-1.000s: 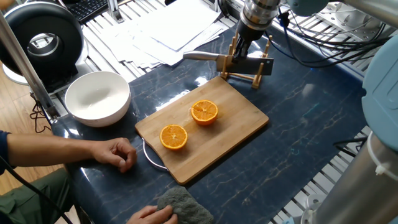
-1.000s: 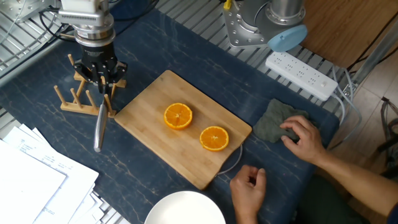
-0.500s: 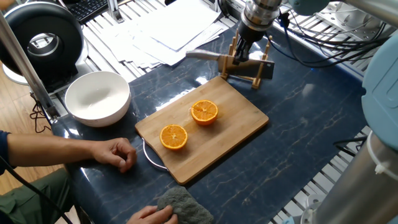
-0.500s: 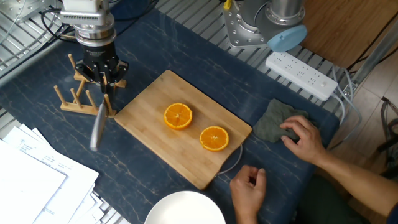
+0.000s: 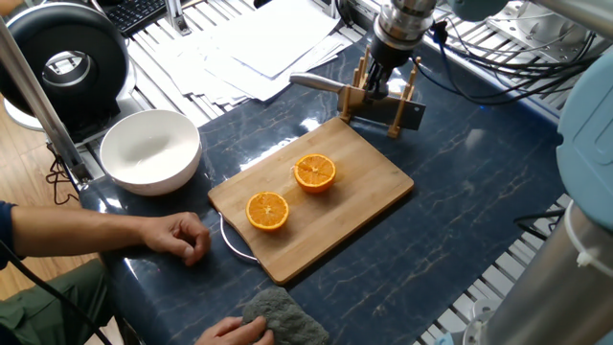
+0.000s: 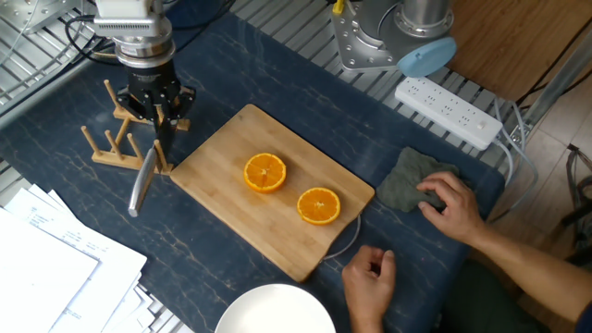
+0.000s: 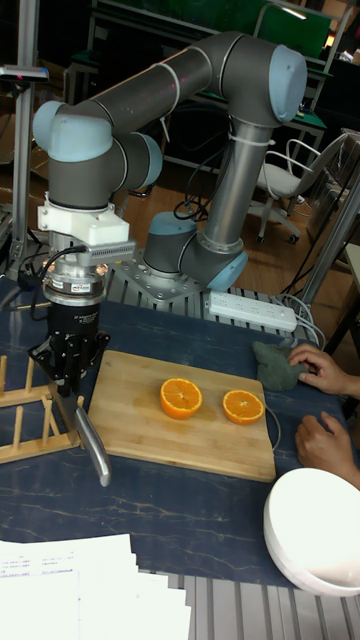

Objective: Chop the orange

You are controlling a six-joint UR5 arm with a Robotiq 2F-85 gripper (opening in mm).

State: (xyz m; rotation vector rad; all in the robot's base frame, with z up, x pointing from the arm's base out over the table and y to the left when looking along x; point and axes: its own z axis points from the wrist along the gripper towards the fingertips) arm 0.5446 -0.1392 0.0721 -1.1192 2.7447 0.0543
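Two halves of the orange (image 5: pixel 314 172) (image 5: pixel 268 211) lie cut side up on a bamboo cutting board (image 5: pixel 369 187). In the other fixed view the halves (image 6: pixel 265 172) (image 6: pixel 319 205) sit side by side, and the tall view shows them too (image 7: pixel 181 397) (image 7: pixel 243 406). My gripper (image 6: pixel 159 118) hangs over the wooden rack (image 6: pixel 116 148) beside the board. It is shut on a knife, whose steel handle (image 6: pixel 141 183) points away from the board, toward the papers. The gripper (image 5: pixel 381 84) is off the board and apart from the orange.
A white bowl (image 5: pixel 148 149) stands left of the board. A person's hands (image 6: pixel 449 208) (image 6: pixel 370 277) rest near the board's front, one on a grey cloth (image 6: pixel 412 180). Papers (image 5: pixel 259 43), a power strip (image 6: pixel 449 109) and the arm's base (image 6: pixel 379 37) ring the table.
My gripper has shifted a little along the rack with the knife, and the blade has moved with it. The orange halves and the person's hands have stayed put.
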